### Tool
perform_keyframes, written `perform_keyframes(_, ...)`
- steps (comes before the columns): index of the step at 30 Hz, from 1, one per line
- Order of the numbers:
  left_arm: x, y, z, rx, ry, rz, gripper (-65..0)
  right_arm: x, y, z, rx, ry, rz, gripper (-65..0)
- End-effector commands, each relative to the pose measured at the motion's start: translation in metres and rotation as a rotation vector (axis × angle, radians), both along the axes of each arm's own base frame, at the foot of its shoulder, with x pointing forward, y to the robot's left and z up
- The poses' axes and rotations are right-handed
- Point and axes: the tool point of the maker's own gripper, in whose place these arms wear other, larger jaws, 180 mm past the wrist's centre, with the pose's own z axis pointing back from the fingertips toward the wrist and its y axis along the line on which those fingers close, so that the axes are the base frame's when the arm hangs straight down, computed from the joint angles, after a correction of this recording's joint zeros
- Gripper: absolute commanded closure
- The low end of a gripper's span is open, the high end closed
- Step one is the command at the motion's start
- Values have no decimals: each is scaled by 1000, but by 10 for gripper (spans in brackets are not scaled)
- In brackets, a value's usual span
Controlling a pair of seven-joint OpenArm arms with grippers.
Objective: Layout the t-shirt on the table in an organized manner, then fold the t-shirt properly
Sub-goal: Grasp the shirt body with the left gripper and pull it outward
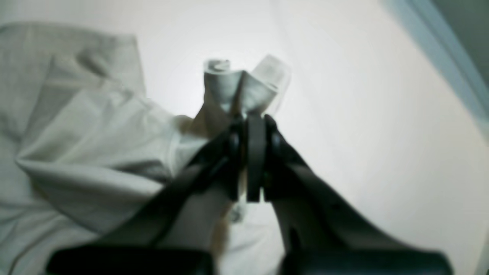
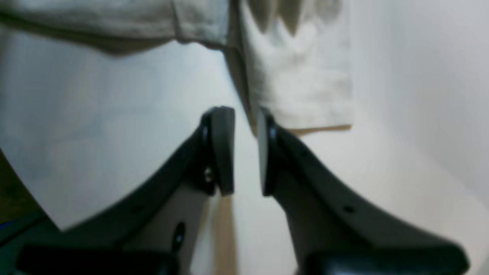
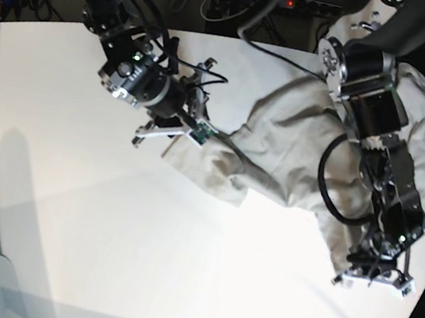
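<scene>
I'm in the layout step — the t-shirt (image 3: 292,150) lies crumpled on the far right part of the table (image 3: 109,232). My left gripper (image 1: 255,114) is clamped tight on a bunched edge of it. My right gripper (image 2: 246,149) stands slightly parted beside a sleeve, holding nothing. Next, I judge, it must pinch that sleeve so both arms can pull the cloth flat — no containers anywhere.

Both wrist views are soft and out of focus, washed pale by glare off the table (image 3: 109,232). The base view is sharper, bowed at its edges, with long grey shadows near the table's front edge.
</scene>
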Motion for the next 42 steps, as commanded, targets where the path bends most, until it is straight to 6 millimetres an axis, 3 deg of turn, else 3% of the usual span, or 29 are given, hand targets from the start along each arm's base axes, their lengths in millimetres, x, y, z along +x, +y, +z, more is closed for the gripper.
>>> perform_keyframes(1,17,5,36,23,-95,10,-3,7,5,13,29,-38,10,-94)
perform_keyframes(8,51,-2,107,-62,-275,-29,-3,10,4,15,27,-46,8,-94)
perform_keyframes(13,81,-16,142,37,-339,-95,-3,11,6,16,32,-47,6,-94)
perform_keyframes(17,108,-27,138,106,-349,-119,-4,11,7,17,35,-49,6,-94)
perform_keyframes(23,139,-42,114,182,-318,-145,-16,10,4,15,27,-46,5,-94)
perform_keyframes(27,143,-45,109,188,-292,-158,-146,15,-4,16,28,-48,-25,-94)
perform_keyframes(30,139,-41,100,179,-250,-166,-268,18,-7,18,31,-54,-39,-94)
perform_keyframes(34,119,-39,91,124,-209,-188,-284,19,-8,18,28,-56,-37,-94)
perform_keyframes(37,80,-34,67,26,-150,-208,-285,19,-8,18,26,-57,-37,-94)
perform_keyframes(42,-7,-19,15,-89,-56,-179,-284,24,-12,21,16,-71,-38,-94)
